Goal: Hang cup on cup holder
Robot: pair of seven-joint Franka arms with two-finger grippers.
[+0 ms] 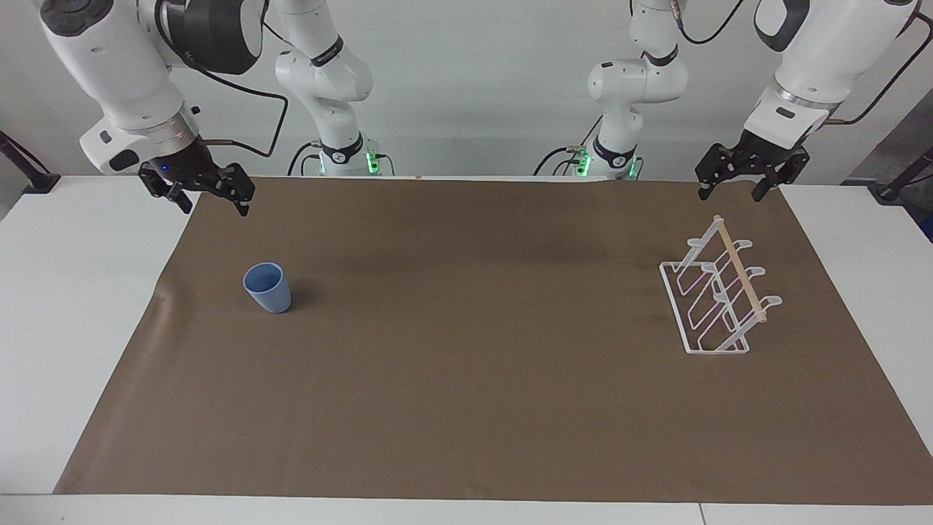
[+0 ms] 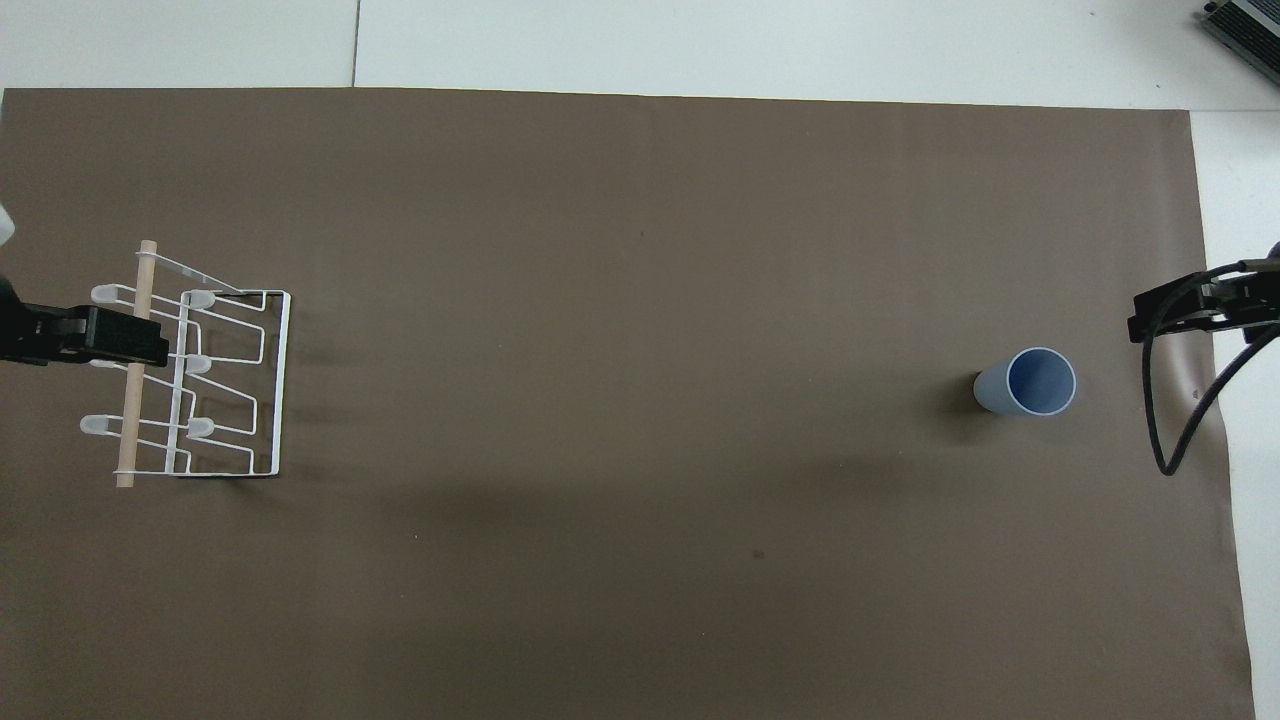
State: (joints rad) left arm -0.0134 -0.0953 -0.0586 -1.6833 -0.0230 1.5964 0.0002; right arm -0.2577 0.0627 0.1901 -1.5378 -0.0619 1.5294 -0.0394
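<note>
The small light-blue tapered plastic cup [image 1: 267, 287] [image 2: 1030, 381] stood upright, mouth up, on the brown paper mat [image 1: 466, 379] [image 2: 640, 300] toward the right arm's end of the table. The slanted white wire cup holder with a light wooden rod along its top [image 1: 718, 292] [image 2: 190, 375] stood well apart from it, toward the left arm's end, with no cup on its prongs. The right gripper [image 1: 200, 191] [image 2: 1185, 310] hung raised over the mat's edge, fingers spread, holding nothing. The left gripper [image 1: 743, 179] [image 2: 95, 335] hung raised near the cup holder, fingers likewise spread and empty. The mat lay on a white table [image 1: 65, 292] [image 2: 800, 45].
</note>
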